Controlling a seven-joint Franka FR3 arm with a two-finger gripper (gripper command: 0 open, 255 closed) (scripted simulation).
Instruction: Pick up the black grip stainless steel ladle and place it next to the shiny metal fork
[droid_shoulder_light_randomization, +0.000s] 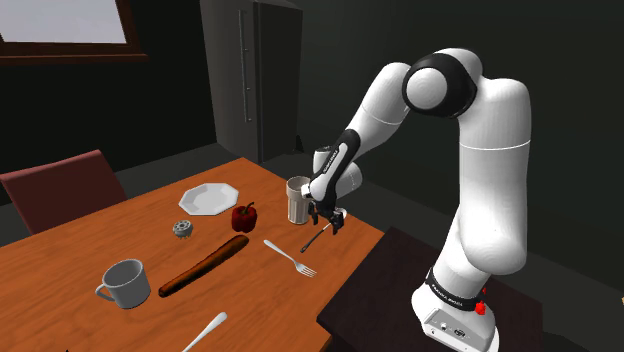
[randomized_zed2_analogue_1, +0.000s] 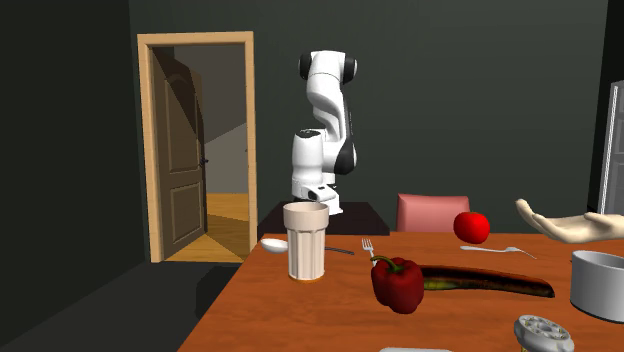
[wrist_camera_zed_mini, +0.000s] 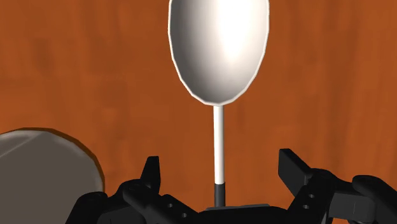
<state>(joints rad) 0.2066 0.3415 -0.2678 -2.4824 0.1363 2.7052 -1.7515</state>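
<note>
The ladle (wrist_camera_zed_mini: 218, 48) lies flat on the wooden table (droid_shoulder_light_randomization: 80, 255) near the edge by the stand, with a pale shiny bowl and a thin shaft. It also shows as the ladle (droid_shoulder_light_randomization: 314, 239) and the ladle (randomized_zed2_analogue_1: 275, 244). My gripper (wrist_camera_zed_mini: 221, 167) hovers low over its handle end, open, with one finger on each side of the shaft and neither touching it. The black grip is mostly hidden under the hand. In the shoulder view the gripper (droid_shoulder_light_randomization: 328, 217) sits just right of a pale tumbler (droid_shoulder_light_randomization: 298, 200). The metal fork (droid_shoulder_light_randomization: 291, 258) lies a little nearer the camera; the fork (randomized_zed2_analogue_1: 367, 245) is in front of the pepper.
The tumbler (wrist_camera_zed_mini: 44, 168) stands close beside the gripper. A red pepper (droid_shoulder_light_randomization: 243, 215), a white plate (droid_shoulder_light_randomization: 208, 198), a long brown loaf (droid_shoulder_light_randomization: 205, 265), a grey mug (droid_shoulder_light_randomization: 125, 283), a spoon (droid_shoulder_light_randomization: 205, 332) and a small grey disc (droid_shoulder_light_randomization: 182, 228) share the table. A red chair (droid_shoulder_light_randomization: 60, 190) stands behind.
</note>
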